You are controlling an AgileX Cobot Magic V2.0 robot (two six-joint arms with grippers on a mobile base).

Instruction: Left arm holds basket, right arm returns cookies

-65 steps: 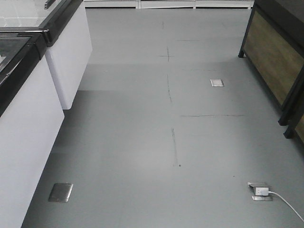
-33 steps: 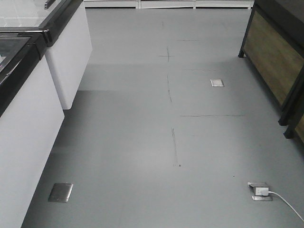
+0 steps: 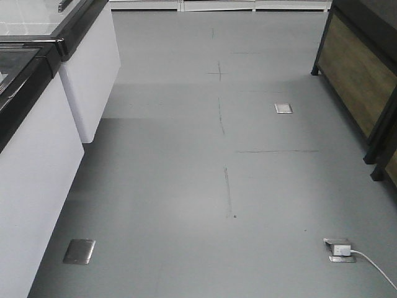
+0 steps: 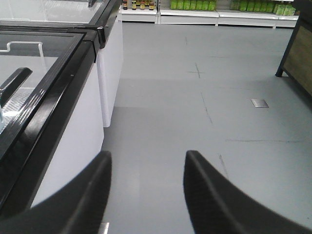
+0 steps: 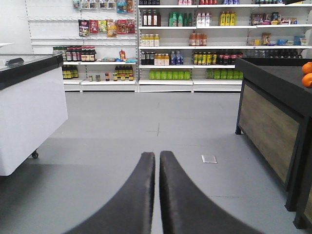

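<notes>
The basket and the cookies are out of view in every frame. In the left wrist view my left gripper (image 4: 147, 157) hangs open above the grey floor, with nothing between its two black fingers. In the right wrist view my right gripper (image 5: 157, 156) is shut, its fingers nearly touching and holding nothing. Neither arm shows in the front-facing view.
A white chest freezer (image 3: 34, 155) with black-framed glass lids (image 4: 46, 83) runs along the left. A dark wood-panelled counter (image 3: 360, 81) stands on the right, with oranges (image 5: 307, 73) on top. Stocked shelves (image 5: 195, 44) line the far wall. Floor sockets (image 3: 79, 251), a plugged one (image 3: 340, 249).
</notes>
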